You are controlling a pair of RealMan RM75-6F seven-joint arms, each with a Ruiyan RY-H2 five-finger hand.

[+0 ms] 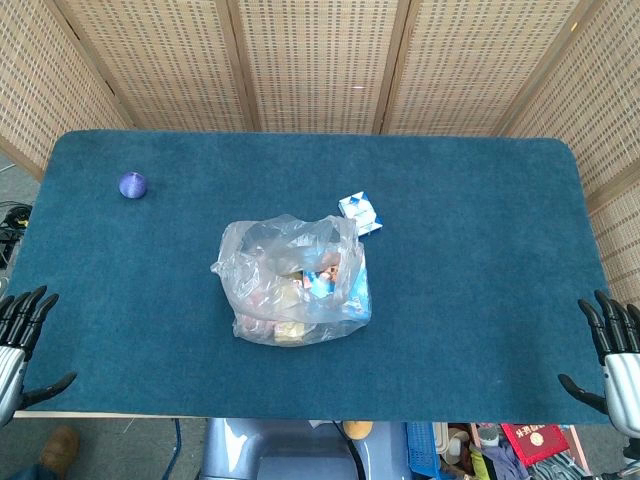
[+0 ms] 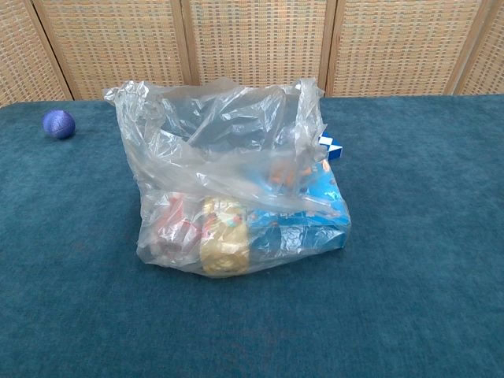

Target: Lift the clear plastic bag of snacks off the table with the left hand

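Fingers first, at the far lower left of the head view: the left hand (image 1: 22, 345) sits at the table's edge, dark fingers spread and pointing up the frame, thumb out to the side, nothing in its grasp. Its wrist is cut off by the frame border, and the chest view does not catch it at all.

Moving right, a small purple ball (image 1: 133, 185) rests on the blue table cover (image 1: 480, 250) in the upper left, well apart from everything else; the chest view shows it too, at the left edge, on its own.

Centre frame now: the clear plastic bag of snacks (image 1: 295, 282) stands on the cloth, in the middle of the table and nearer its front edge, well apart from both hands. From the chest view the bag (image 2: 236, 181) stands crumpled with its mouth gaping upward. Through the wrinkled film a yellowish packet (image 2: 224, 244) shows low at the front, something pink to its left, a blue packet (image 2: 311, 228) on the right. Labels and exact contents are too blurred by the plastic to read.

Just beside the bag's upper right corner lies a small blue-and-white box (image 1: 360, 212); in the chest view only a corner of it peeks out behind the bag.

Far lower right: the right hand (image 1: 612, 350) is at the table edge, fingers apart, thumb out, holding nothing, partly cut off by the frame. Woven screens (image 1: 320, 60) close off the back.
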